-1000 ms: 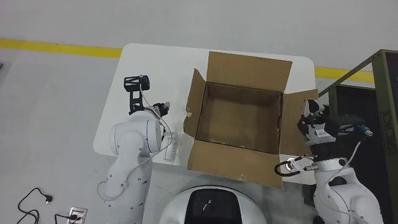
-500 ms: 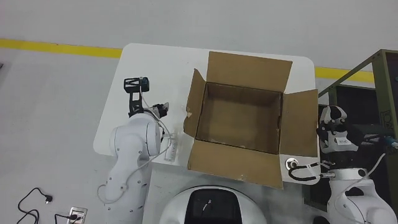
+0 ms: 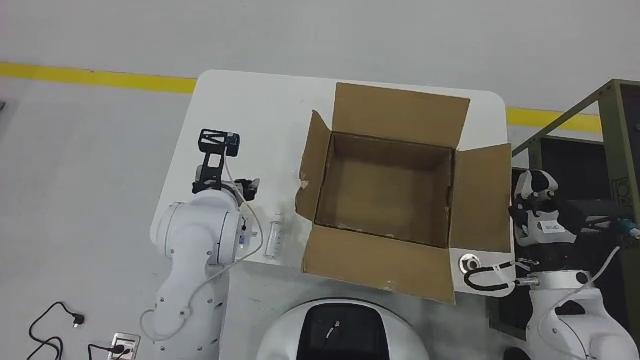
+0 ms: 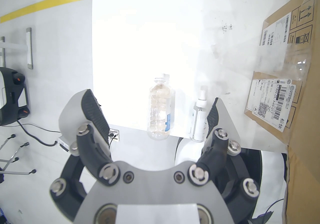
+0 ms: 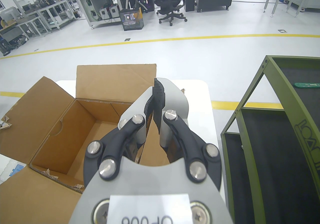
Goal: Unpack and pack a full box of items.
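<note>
1. The cardboard box point(image 3: 400, 110) stands open, flaps spread, on the worktop point(image 3: 250, 100).
2. A clear bottle point(image 4: 160, 110) and a spray bottle point(image 4: 200, 115) lie just beside its left wall.
3. The left tool point(image 4: 151, 99) gapes wide, holding nothing.
4. The right tool point(image 5: 158, 92) is pinched closed, empty, near the right flap.

White table point(image 3: 250, 100) centre of top view. Open cardboard box point(image 3: 400, 110) sits on its right half. Clear plastic bottle point(image 4: 160, 110) and small white spray bottle point(image 4: 200, 117) lie side by side at the table's lower edge, left of the box.
</note>
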Motion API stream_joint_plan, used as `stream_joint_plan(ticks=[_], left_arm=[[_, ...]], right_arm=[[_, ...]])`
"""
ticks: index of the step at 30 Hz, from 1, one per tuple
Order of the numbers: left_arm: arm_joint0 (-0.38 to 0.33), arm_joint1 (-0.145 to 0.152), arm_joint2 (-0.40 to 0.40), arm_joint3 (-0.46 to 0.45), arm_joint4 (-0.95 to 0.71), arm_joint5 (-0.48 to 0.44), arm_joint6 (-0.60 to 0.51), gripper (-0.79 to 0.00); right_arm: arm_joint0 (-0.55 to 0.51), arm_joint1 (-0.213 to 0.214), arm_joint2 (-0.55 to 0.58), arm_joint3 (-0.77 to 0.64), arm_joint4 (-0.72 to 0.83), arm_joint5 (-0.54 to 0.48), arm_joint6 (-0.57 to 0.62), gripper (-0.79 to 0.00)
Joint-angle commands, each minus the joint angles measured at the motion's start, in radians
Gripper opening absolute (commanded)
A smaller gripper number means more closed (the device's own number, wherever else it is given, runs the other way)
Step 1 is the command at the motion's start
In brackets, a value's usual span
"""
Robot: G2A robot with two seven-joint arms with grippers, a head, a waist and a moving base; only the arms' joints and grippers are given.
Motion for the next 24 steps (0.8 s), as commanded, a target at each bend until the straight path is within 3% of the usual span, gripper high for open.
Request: stream_joint_plan(ticks=[1,13,24], left_arm=[[0.000,0.000,0.000,0.000,0.000,0.000,0.000,0.000],[0.027,0.003,-0.013,0.003,-0.015,-0.004,0.043,0.000],[0.039,0.018,-0.051,-0.002,-0.045,-0.116,-0.005,0.000]], right_arm=[[0.000,0.000,0.000,0.000,0.000,0.000,0.000,-0.785],[0.000,0.000,0.000,0.000,0.000,0.000,0.000,-0.785],[0.000,0.000,0.000,0.000,0.000,0.000,0.000,-0.785]])
